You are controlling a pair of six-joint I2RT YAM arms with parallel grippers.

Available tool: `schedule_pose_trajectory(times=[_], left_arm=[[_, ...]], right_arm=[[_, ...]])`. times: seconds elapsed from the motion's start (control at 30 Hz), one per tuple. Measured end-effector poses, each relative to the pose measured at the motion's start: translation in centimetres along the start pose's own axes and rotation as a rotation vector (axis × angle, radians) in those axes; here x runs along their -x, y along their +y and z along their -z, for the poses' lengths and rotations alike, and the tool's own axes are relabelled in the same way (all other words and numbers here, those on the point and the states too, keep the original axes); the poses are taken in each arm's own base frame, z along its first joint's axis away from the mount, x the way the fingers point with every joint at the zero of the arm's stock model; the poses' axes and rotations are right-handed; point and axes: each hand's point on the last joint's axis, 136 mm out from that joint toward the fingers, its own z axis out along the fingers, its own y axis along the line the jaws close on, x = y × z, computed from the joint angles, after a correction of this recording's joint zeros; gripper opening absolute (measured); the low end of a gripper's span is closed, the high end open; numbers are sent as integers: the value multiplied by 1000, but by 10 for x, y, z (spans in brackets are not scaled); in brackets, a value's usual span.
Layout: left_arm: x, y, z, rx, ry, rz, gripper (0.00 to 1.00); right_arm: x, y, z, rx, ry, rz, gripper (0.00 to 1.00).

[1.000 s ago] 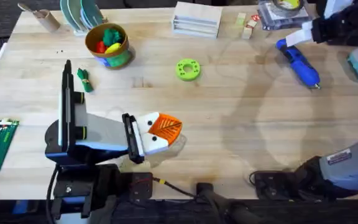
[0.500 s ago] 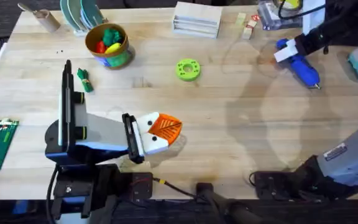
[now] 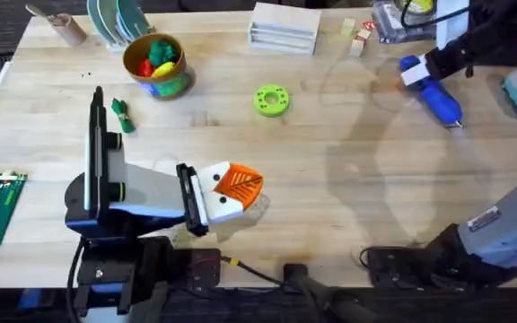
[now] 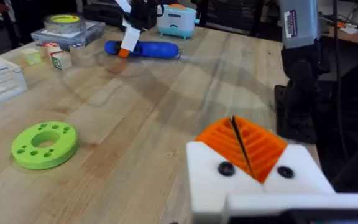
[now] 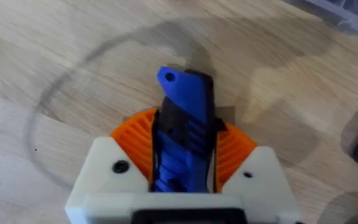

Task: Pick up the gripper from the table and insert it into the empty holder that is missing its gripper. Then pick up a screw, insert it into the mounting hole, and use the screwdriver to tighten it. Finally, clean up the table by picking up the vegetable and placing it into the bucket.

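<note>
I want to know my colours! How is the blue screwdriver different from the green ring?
The screwdriver is blue, long and pen-shaped; the ring is lime green, round and flat, with holes in it. The right gripper is closed around the screwdriver, while nothing touches the ring. The screwdriver lies near the table's right side, the ring near the middle. Both rest on the wooden table.

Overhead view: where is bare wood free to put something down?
The widest bare patch lies between the lime-green round ring, the chunky blue screwdriver and the left gripper. The far edge is crowded: the orange-rimmed bucket, white stacked box and small blocks.
</note>
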Motion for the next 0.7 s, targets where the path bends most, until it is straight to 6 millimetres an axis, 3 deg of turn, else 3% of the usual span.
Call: schedule_pose_trajectory(times=[0.37,0.4,0.5,0.7], left_arm=[[0,0,0,0,0,0,4],[0,0,0,0,0,0,4],[0,0,0,0,0,0,4],[0,0,0,0,0,0,4]], right_arm=[[0,-2,0,-12,0,12,173],[1,-3,0,-13,0,13,76],[0,-3,0,-14,1,12,33],[1,-3,0,-14,1,13,41]])
